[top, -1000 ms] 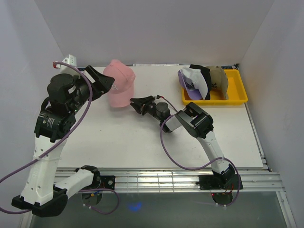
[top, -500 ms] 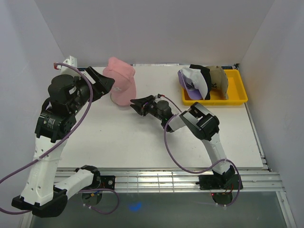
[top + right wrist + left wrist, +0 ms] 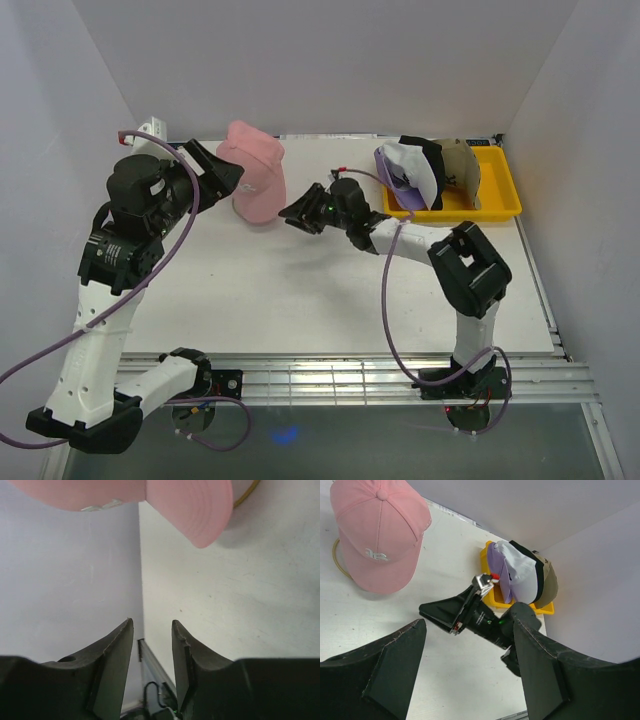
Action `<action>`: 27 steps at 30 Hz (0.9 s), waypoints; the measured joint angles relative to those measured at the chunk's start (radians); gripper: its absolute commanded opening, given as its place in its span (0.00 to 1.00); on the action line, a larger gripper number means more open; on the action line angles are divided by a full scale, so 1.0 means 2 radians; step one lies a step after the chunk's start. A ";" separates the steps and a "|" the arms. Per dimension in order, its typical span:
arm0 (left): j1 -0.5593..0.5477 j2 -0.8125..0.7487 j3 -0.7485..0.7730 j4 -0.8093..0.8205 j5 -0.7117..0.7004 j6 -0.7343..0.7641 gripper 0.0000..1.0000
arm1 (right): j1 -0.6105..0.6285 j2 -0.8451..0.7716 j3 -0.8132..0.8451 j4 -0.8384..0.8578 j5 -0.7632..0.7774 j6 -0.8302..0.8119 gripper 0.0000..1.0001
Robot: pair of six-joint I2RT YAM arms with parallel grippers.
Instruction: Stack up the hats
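The pink cap (image 3: 255,182) lies on the white table at the back left; it also shows in the left wrist view (image 3: 380,532), and its brim (image 3: 192,510) shows in the right wrist view. My left gripper (image 3: 222,172) is open and empty, raised just left of the cap; in its own view (image 3: 470,670) it looks down on the table. My right gripper (image 3: 292,214) is open and empty, just right of the cap's brim, apart from it (image 3: 152,621). Purple (image 3: 495,567), white (image 3: 520,572), black (image 3: 527,552) and tan (image 3: 548,582) caps stand nested on edge in the yellow tray (image 3: 500,205).
A thin yellowish loop (image 3: 337,562) lies under the pink cap's edge. The yellow tray sits at the back right against the wall. White walls close the table on three sides. My right arm (image 3: 420,232) stretches across the middle of the table.
The pink cap turned and shifted a little toward the back wall. My right arm stretched out, its elbow swinging right and its gripper rising a little by the brim. The left arm barely moved.
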 measured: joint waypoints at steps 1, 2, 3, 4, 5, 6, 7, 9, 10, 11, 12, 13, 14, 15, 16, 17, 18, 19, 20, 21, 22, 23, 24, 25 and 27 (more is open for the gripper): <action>0.000 0.000 0.000 0.000 0.000 0.000 0.81 | -0.004 -0.016 0.018 -0.043 -0.001 -0.033 0.43; 0.000 0.000 0.000 0.001 0.000 0.000 0.81 | -0.009 -0.031 0.037 -0.083 0.000 -0.065 0.43; 0.000 0.000 0.000 0.002 0.001 0.000 0.81 | -0.015 -0.046 0.060 -0.126 0.002 -0.101 0.43; 0.000 0.001 0.000 0.003 0.001 0.000 0.81 | -0.022 -0.057 0.080 -0.159 0.004 -0.126 0.43; 0.000 0.001 0.000 0.004 0.002 0.000 0.81 | -0.031 -0.071 0.104 -0.197 0.006 -0.157 0.43; 0.000 0.001 0.000 0.004 0.004 0.000 0.81 | -0.043 -0.087 0.127 -0.231 0.008 -0.185 0.43; 0.000 0.002 -0.001 0.006 0.008 0.000 0.81 | -0.060 -0.106 0.148 -0.267 0.008 -0.216 0.43; 0.000 0.003 -0.007 0.013 0.016 0.000 0.81 | -0.102 -0.142 0.172 -0.316 0.005 -0.261 0.43; 0.000 0.003 -0.011 0.016 0.020 0.000 0.81 | -0.130 -0.160 0.180 -0.339 0.004 -0.280 0.43; 0.000 0.003 -0.016 0.019 0.024 0.000 0.81 | -0.160 -0.176 0.187 -0.358 0.005 -0.297 0.43; 0.000 0.003 -0.023 0.022 0.028 -0.001 0.81 | -0.192 -0.189 0.193 -0.377 0.006 -0.313 0.43; 0.000 0.004 -0.028 0.024 0.032 -0.001 0.81 | -0.220 -0.198 0.199 -0.393 0.007 -0.326 0.44; 0.000 0.005 -0.034 0.026 0.036 -0.001 0.81 | -0.256 -0.206 0.208 -0.415 0.012 -0.342 0.44; 0.000 0.006 -0.038 0.027 0.040 -0.001 0.81 | -0.286 -0.211 0.215 -0.431 0.014 -0.354 0.44; 0.000 0.007 -0.043 0.030 0.044 -0.001 0.81 | -0.312 -0.215 0.219 -0.443 0.013 -0.364 0.44; 0.000 0.009 -0.047 0.031 0.047 -0.001 0.81 | -0.335 -0.217 0.221 -0.454 0.008 -0.372 0.44; 0.000 0.010 -0.050 0.032 0.050 -0.001 0.81 | -0.359 -0.218 0.221 -0.463 0.001 -0.377 0.43; 0.000 0.013 -0.052 0.033 0.053 -0.001 0.81 | -0.380 -0.217 0.222 -0.472 -0.007 -0.383 0.43; 0.000 0.015 -0.054 0.035 0.056 0.000 0.81 | -0.398 -0.215 0.222 -0.480 -0.015 -0.387 0.43; 0.000 0.016 -0.056 0.037 0.057 0.000 0.81 | -0.415 -0.211 0.222 -0.487 -0.023 -0.390 0.43; 0.000 0.017 -0.057 0.038 0.059 0.000 0.81 | -0.433 -0.206 0.222 -0.491 -0.033 -0.392 0.43; 0.000 0.017 -0.058 0.038 0.061 0.001 0.81 | -0.448 -0.199 0.226 -0.498 -0.041 -0.396 0.43; 0.000 0.017 -0.058 0.038 0.063 0.001 0.81 | -0.461 -0.189 0.232 -0.507 -0.046 -0.400 0.42; 0.000 0.017 -0.059 0.039 0.065 0.002 0.81 | -0.471 -0.176 0.242 -0.518 -0.048 -0.405 0.42; 0.000 0.017 -0.059 0.041 0.069 0.005 0.81 | -0.480 -0.150 0.266 -0.538 -0.049 -0.417 0.42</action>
